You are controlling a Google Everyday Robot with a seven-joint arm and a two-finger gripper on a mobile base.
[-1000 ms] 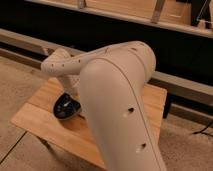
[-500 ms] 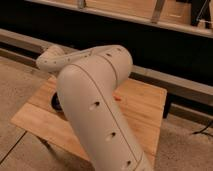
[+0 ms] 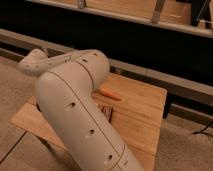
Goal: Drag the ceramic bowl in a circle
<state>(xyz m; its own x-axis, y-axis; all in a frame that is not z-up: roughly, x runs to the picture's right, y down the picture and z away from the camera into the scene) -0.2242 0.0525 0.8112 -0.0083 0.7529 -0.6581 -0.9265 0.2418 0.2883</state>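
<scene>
The ceramic bowl is hidden behind my big white arm (image 3: 75, 105), which fills the left and middle of the camera view. My gripper is hidden too, somewhere beyond the arm's far joint (image 3: 32, 62) over the left part of the wooden table (image 3: 142, 112). No part of its fingers shows.
An orange carrot-like object (image 3: 111, 93) lies near the table's middle. A small dark rectangular box (image 3: 106, 111) peeks out beside the arm. A long dark bench or wall base (image 3: 150, 40) runs behind the table. Bare floor lies to the left and right.
My arm has swung left across the view and now covers the bowl, which showed at the table's left one second ago. The orange object and dark box have come into view.
</scene>
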